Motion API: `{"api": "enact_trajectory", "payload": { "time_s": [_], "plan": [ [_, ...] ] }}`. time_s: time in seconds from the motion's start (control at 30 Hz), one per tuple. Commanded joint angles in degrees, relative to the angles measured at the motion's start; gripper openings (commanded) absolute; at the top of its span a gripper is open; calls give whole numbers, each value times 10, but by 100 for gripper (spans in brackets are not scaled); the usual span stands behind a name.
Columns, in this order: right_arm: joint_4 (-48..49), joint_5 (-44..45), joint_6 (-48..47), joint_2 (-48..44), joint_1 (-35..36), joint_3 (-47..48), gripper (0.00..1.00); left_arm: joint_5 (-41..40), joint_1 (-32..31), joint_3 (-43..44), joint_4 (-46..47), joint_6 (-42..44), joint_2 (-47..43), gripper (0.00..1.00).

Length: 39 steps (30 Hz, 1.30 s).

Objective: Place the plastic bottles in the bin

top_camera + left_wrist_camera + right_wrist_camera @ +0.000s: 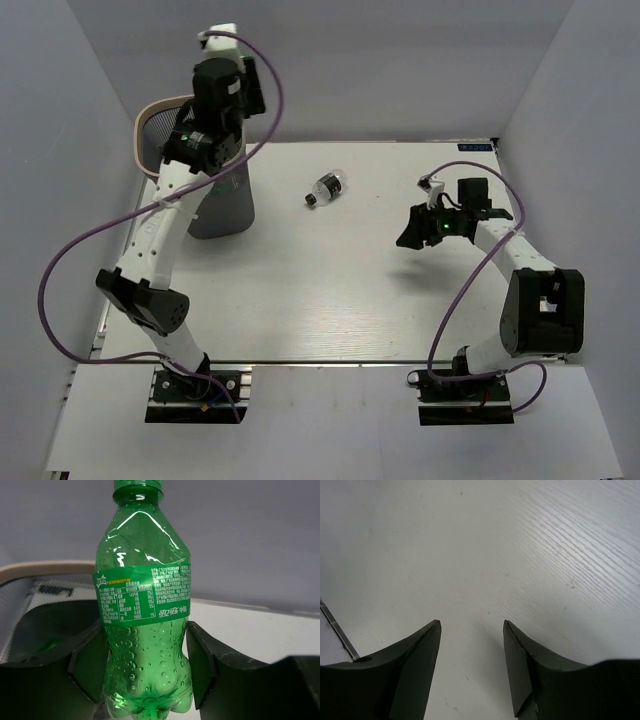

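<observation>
My left gripper is shut on a green plastic bottle with a green label, its pads pressed on the lower body. It is raised beside the mesh bin, whose beige rim shows at the left. In the top view the left gripper is high over the bin, and its own body hides the fingers and the green bottle. A clear bottle with a black cap lies on the table's far middle. My right gripper is open and empty above bare table, as its wrist view also shows.
The white table is enclosed by pale walls on the left, back and right. The bin stands at its far left corner. A purple cable loops beside the left arm.
</observation>
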Motion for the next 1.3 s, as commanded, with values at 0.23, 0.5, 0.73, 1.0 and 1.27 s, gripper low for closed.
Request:
{"api": "enact_trajectory", "payload": {
  "time_s": [0.23, 0.5, 0.73, 1.0, 1.27],
  "plan": [
    [23, 45, 33, 29, 51, 78, 90, -44, 109, -67, -130, -104, -32, 68],
    [-3, 19, 164, 213, 104, 348, 90, 29, 127, -73, -105, -62, -59, 100],
    [79, -20, 109, 249, 135, 360, 87, 592, 104, -182, 79, 104, -89, 95],
    [63, 50, 84, 165, 97, 249, 10, 648, 54, -197, 136, 99, 26, 46],
    [67, 143, 71, 53, 44, 128, 81, 498, 6, -175, 128, 117, 160, 100]
  ]
}}
